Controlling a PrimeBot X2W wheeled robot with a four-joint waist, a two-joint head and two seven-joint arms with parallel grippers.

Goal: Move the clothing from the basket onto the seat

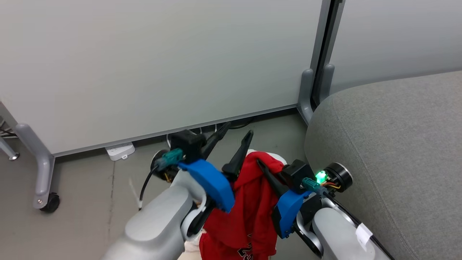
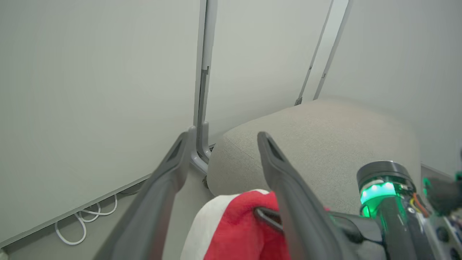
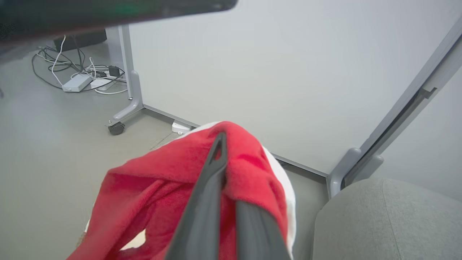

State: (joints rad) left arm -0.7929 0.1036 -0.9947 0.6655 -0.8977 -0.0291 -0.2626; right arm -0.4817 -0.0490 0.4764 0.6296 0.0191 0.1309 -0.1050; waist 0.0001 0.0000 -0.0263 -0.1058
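A: Close in front, who has the clothing (image 1: 249, 213)?
B: Right gripper (image 1: 260, 164), pinched on its top fold; left gripper (image 1: 237, 129) is spread, gripping nothing. It hangs beside the seat (image 1: 389, 144), not over it.
A: Risk?
B: One thin pinch may slip; it'd drop on the floor (image 1: 90, 187).

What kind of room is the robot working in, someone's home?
Probably an office or lab, not a home: pale partition panels on wheeled grey feet, a power strip and loose cables on the bare floor, plus a grey upholstered seat.

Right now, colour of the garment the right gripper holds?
Garment: bright red, white trim; right wrist view.
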